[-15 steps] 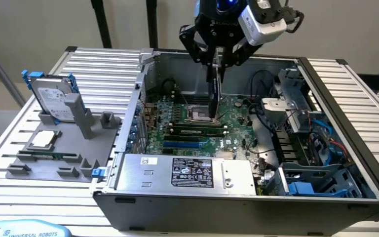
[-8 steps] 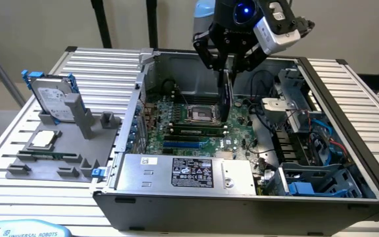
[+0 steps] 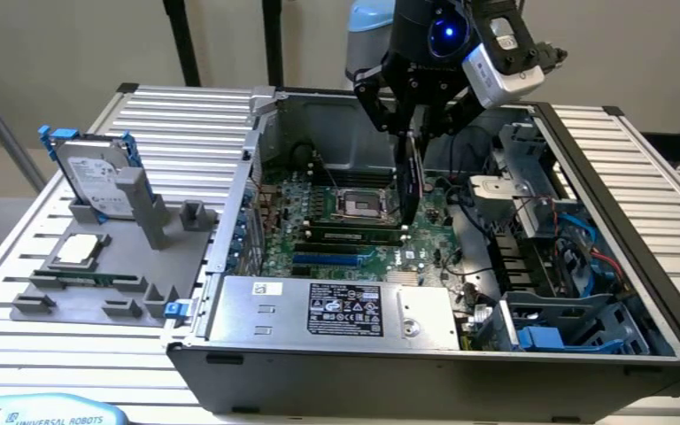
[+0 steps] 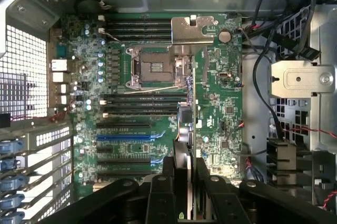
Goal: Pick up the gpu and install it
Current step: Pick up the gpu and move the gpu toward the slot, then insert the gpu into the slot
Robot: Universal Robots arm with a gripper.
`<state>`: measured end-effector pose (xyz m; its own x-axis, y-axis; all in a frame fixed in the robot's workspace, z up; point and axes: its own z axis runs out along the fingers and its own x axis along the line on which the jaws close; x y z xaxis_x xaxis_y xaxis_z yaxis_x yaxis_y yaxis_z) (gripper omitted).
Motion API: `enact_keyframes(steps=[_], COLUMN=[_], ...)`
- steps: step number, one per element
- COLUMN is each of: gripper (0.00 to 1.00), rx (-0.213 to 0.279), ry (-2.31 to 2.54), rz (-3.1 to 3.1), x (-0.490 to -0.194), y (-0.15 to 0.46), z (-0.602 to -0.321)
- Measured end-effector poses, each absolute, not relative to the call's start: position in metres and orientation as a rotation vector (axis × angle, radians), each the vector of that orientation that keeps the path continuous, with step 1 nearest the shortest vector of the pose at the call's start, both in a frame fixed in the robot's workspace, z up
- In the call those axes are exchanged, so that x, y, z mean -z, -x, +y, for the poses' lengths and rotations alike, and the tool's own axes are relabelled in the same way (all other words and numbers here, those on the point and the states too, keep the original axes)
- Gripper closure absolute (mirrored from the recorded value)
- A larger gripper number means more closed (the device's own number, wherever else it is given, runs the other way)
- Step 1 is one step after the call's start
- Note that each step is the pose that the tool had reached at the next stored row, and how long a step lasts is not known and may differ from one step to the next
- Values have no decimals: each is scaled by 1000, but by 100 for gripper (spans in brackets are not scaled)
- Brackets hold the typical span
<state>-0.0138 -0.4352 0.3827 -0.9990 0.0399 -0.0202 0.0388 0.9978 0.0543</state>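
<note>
The gpu [image 3: 411,181] hangs upright and edge-on inside the open computer case [image 3: 623,204], a thin card seen as a narrow strip over the green motherboard [image 3: 316,226]. My gripper [image 3: 417,124] is shut on its upper edge. In the wrist view the gpu [image 4: 185,124] runs out from between my gripper [image 4: 182,168] fingers, above the board [image 4: 221,113] beside the black memory slots and near the blue slot [image 4: 131,136]. Whether its lower edge touches the board I cannot tell.
A grey fixture [image 3: 45,305] on the exterior view's left carries a silver hard drive with blue rails [image 3: 95,173] and a small square processor chip [image 3: 81,251]. The power supply [image 3: 328,305] fills the case front. Cables and a drive cage [image 4: 300,79] crowd one side.
</note>
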Motion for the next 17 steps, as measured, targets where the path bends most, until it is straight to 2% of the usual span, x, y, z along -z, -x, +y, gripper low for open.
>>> enact_keyframes(steps=[17], gripper=[73], rx=[-84], ry=[15], rz=[3121], x=[-383], y=[14], z=[-435])
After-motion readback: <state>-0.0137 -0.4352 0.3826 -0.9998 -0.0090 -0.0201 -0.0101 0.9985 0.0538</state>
